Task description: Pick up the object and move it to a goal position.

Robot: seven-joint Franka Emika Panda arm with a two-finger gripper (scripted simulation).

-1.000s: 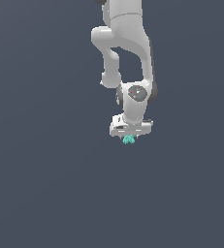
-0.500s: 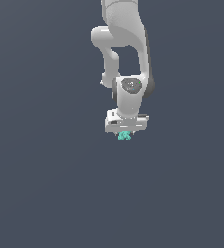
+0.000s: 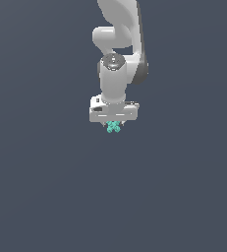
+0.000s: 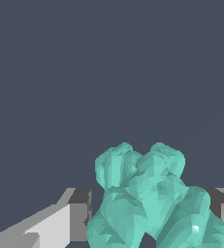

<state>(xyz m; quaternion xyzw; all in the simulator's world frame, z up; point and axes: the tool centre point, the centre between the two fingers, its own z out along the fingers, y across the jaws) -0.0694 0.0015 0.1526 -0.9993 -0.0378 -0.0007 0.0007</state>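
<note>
Background: a uniform dark slate field is seen throughout; no surface edge and no goal marker can be made out. Exterior view, left to right: bare field, then the white arm (image 3: 116, 54) hanging down at centre, the gripper (image 3: 113, 124) below it, bare field again. The object (image 3: 113, 127) is gripped between the fingers (image 4: 60, 223), which are closed against it. Step judged: transport phase. Next move calls for carriage to the goal with the grip maintained
</note>
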